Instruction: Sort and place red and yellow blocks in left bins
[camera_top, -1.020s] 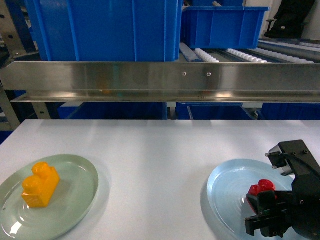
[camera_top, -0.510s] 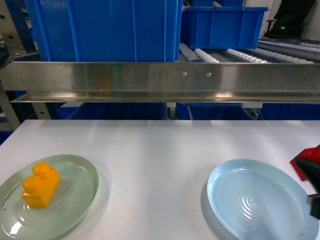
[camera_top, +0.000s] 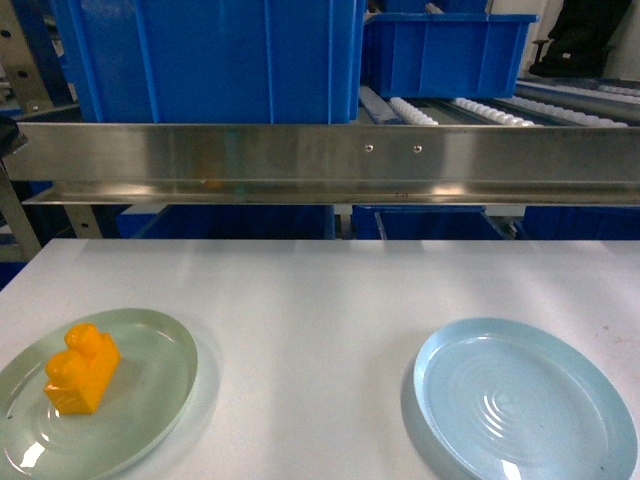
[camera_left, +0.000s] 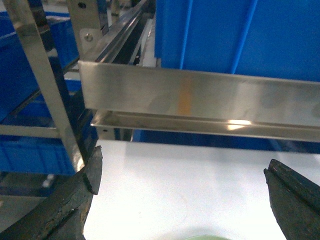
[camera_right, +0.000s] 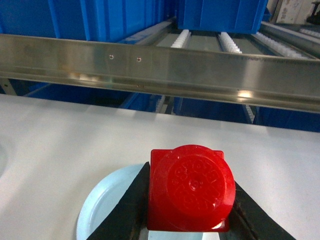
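The red block (camera_right: 190, 187) shows stud-first in the right wrist view, clamped between the dark fingers of my right gripper (camera_right: 191, 202) above the light blue plate (camera_right: 107, 202). That gripper is out of the head view. The yellow block (camera_top: 80, 368) lies on the pale green plate (camera_top: 150, 400) at the table's front left. My left gripper (camera_left: 182, 175) is open with nothing between its fingers (camera_left: 75, 200), and it hangs over the white table facing the steel rail. A large blue bin (camera_top: 210, 60) stands behind the rail at the back left, with another blue bin (camera_top: 445, 50) to its right.
A steel rail (camera_top: 320, 160) runs across the back edge of the table, with white rollers (camera_top: 480, 110) behind it. More blue crates (camera_top: 430, 222) sit below the rail. A steel frame upright (camera_left: 45, 85) stands left of the left gripper.
My right gripper has lifted the red block off the light blue plate and moved right, out of the head view. The plate now lies empty. The yellow block has not moved.
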